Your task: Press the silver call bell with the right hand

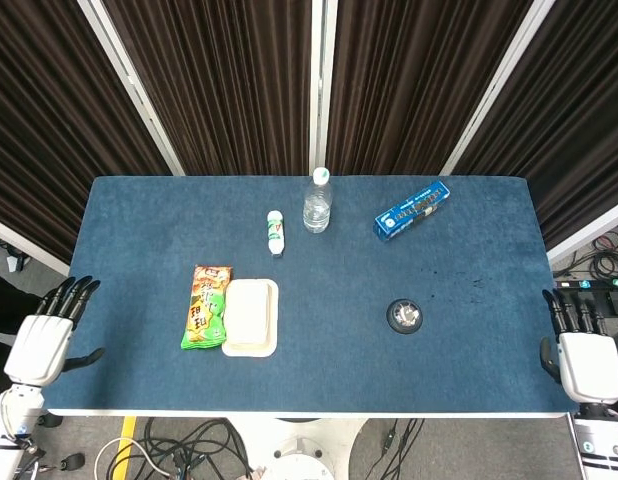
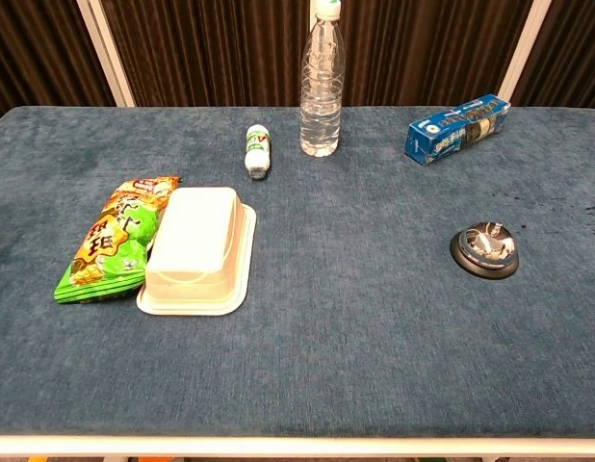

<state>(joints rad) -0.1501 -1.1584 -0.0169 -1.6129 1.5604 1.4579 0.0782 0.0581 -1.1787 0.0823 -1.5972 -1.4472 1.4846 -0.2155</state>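
The silver call bell (image 1: 404,316) (image 2: 484,250), a shiny dome on a black base, stands on the blue table right of centre. My right hand (image 1: 584,350) hovers off the table's right edge near the front corner, fingers apart and empty, well to the right of the bell. At the front left corner my left hand (image 1: 49,335) is also open and holds nothing. Neither hand shows in the chest view.
On the blue table (image 1: 139,230) lie a green snack bag (image 1: 205,306) beside a white tray (image 1: 251,316), a small white bottle (image 1: 276,232), an upright water bottle (image 1: 317,201) and a blue box (image 1: 412,209) at the back. Dark curtains hang behind.
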